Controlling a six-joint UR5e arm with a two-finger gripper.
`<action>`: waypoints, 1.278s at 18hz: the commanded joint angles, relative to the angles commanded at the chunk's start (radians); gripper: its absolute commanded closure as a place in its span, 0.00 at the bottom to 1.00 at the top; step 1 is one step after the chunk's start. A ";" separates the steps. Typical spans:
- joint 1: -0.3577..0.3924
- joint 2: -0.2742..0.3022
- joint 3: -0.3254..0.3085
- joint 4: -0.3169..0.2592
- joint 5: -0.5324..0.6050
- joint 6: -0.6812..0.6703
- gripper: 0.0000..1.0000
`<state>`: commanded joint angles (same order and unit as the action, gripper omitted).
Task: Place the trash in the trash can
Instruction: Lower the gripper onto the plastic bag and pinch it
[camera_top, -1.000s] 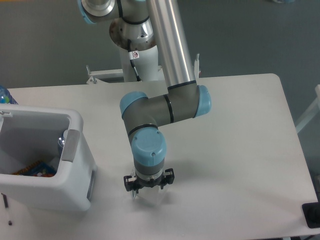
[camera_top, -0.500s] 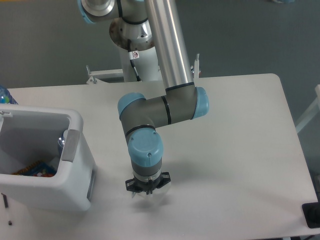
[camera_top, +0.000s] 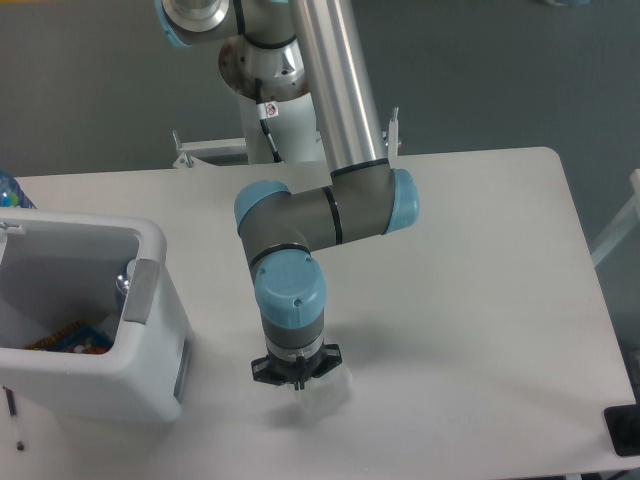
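Note:
The crumpled translucent white wrapper (camera_top: 326, 393) lies low on the table's front middle, under my gripper (camera_top: 297, 381). My gripper points straight down with its fingers drawn together on the wrapper, part of which sticks out to the right. The white trash can (camera_top: 150, 330) stands at the front left, a short way left of the gripper. Inside it lies the clear bottle, its red-and-blue label (camera_top: 72, 341) showing near the bottom and its neck (camera_top: 122, 284) against the right wall.
A blue object (camera_top: 8, 190) peeks in at the left edge behind the can. A black item (camera_top: 623, 430) sits at the table's front right corner. The arm's base (camera_top: 270, 110) stands behind the table's back edge.
The gripper's fingers went from spread wide to drawn together on the wrapper. The wrist shifted slightly left, and the wrapper now bulges out to the right.

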<state>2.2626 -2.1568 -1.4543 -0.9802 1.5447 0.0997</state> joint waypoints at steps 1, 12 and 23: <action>0.002 0.000 0.008 0.000 0.000 0.000 1.00; 0.060 0.000 0.098 0.005 -0.093 0.000 1.00; 0.123 0.064 0.152 0.072 -0.307 -0.023 1.00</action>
<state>2.3853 -2.0924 -1.3023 -0.9084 1.2381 0.0768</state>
